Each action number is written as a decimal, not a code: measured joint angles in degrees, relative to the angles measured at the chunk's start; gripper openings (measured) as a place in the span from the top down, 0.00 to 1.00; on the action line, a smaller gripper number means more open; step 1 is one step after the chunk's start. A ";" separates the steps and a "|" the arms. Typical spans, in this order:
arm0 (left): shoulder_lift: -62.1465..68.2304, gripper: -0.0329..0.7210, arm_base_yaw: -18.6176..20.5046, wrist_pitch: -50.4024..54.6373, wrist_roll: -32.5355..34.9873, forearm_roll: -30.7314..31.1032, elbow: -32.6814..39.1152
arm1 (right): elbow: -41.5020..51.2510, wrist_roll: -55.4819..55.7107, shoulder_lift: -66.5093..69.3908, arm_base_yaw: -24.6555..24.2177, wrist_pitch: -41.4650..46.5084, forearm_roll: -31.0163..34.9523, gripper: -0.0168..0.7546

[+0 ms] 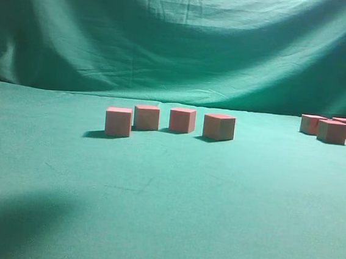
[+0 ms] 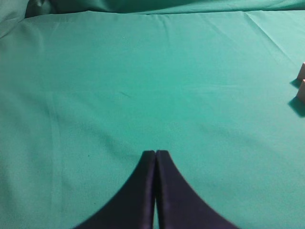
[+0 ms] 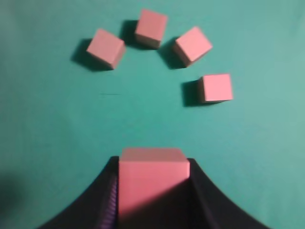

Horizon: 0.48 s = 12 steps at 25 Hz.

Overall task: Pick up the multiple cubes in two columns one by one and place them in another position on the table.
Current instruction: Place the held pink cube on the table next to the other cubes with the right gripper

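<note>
Right pincer (image 3: 152,191): you see it clamped on one cube (image 3: 152,183), high above the table (image 1: 152,213) | left pincer (image 2: 155,155): fingertips pressed together, empty, low over bare cloth | four cubes (image 1: 169,122) sit in a loose row mid-table | another cluster of cubes (image 1: 335,129) far right.
</note>
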 joint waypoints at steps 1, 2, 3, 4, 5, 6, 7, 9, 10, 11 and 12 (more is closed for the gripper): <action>0.00 0.96 0.00 0.00 0.00 0.00 0.00 | 0.00 -0.18 0.62 1.31 -0.27 0.27 0.65; 0.00 0.96 0.00 0.00 0.00 0.00 0.00 | 0.00 -0.18 1.47 2.46 -0.37 0.52 0.65; 0.00 0.96 0.00 0.00 0.00 0.00 0.00 | -0.10 -0.28 2.42 3.30 -0.50 0.64 0.65; 0.00 0.96 0.00 0.00 0.00 0.00 0.00 | -0.35 -0.28 3.56 4.16 -0.50 0.75 0.65; 0.00 0.96 0.00 0.00 0.00 0.00 0.00 | -0.94 -0.30 4.64 4.71 -0.50 0.87 0.65; 0.00 0.96 0.00 0.00 0.00 0.00 0.00 | -1.76 -0.30 6.10 5.04 -0.50 0.96 0.65; 0.00 0.96 0.00 0.00 0.00 0.00 0.00 | -2.62 -0.40 7.64 5.17 -0.27 1.10 0.65; 0.00 0.96 0.00 0.00 0.00 0.00 0.00 | -5.16 -0.40 10.52 5.17 0.28 1.24 0.65; 0.00 0.96 0.00 0.00 0.00 0.00 0.00 | -6.45 -0.40 12.04 5.17 0.41 1.24 0.65; 0.00 0.96 0.00 0.00 0.00 0.00 0.00 | -7.52 -0.40 13.56 5.17 0.58 1.24 0.65; 0.00 0.96 0.00 0.00 0.00 0.00 0.00 | -8.75 -0.40 14.77 5.17 0.56 1.24 0.65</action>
